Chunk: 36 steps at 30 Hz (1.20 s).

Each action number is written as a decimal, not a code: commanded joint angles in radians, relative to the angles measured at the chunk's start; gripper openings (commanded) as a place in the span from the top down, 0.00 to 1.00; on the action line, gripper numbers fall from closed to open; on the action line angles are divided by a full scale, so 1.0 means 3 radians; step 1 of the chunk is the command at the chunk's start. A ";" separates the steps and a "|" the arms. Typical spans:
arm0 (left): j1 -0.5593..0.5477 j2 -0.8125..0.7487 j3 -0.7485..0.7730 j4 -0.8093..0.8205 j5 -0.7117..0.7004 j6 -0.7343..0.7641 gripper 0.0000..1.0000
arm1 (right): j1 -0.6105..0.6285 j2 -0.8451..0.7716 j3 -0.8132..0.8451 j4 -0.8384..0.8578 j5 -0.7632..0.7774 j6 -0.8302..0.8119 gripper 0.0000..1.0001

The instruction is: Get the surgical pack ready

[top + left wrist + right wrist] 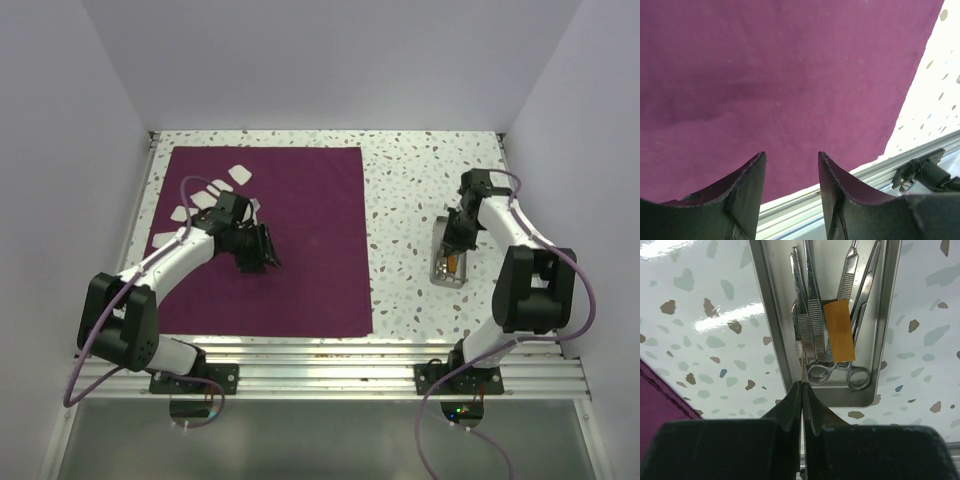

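Pack (310,250) lies flat, left; left gripper (790,156) hovers released over it. Right gripper (802,387), clenched, sits above the tray (766,305); fetching instruments (812,315) likely needs opening first.

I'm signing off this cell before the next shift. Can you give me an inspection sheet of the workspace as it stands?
Surface: speckled table, glossy.
Job's things: purple sheet spread flat on the left half.
Clutter: white pads scattered at the sheet's far left corner; metal tray on the right holding steel instruments and an orange strip.
Grippers: left gripper open above the sheet, holding nothing; right gripper shut above the tray's middle.
Cables: purple cables loop off both arms.
Surroundings: plain pale walls on three sides; metal rail at the near edge.
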 commanded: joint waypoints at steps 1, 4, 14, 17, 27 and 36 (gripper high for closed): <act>0.0197 0.0023 0.0149 0.0000 0.0101 0.0202 0.50 | -0.0023 0.0182 0.0071 -0.0053 0.0082 -0.0140 1.00; 0.0407 0.0064 0.0159 0.0010 0.0111 0.0269 0.49 | -0.0064 0.0198 0.0040 -0.0063 0.0118 -0.0130 1.00; 0.1158 0.0416 0.0495 -0.0087 -0.0205 0.0407 0.40 | 0.0063 -0.0037 0.0337 -0.0390 0.0456 -0.0074 0.48; 0.1429 0.0554 0.0705 -0.0194 -0.0420 0.0479 0.40 | 0.0390 -0.0017 0.0531 -0.0467 0.0359 -0.0028 0.45; 0.2089 0.1199 0.1319 -0.0281 -0.0732 0.0658 0.56 | 0.1275 0.0090 0.0531 -0.0083 -0.0439 0.0254 0.43; 0.2243 0.1741 0.1907 -0.0358 -0.0978 0.0683 0.66 | 0.1357 0.0315 0.0695 -0.0109 -0.0623 0.0100 0.43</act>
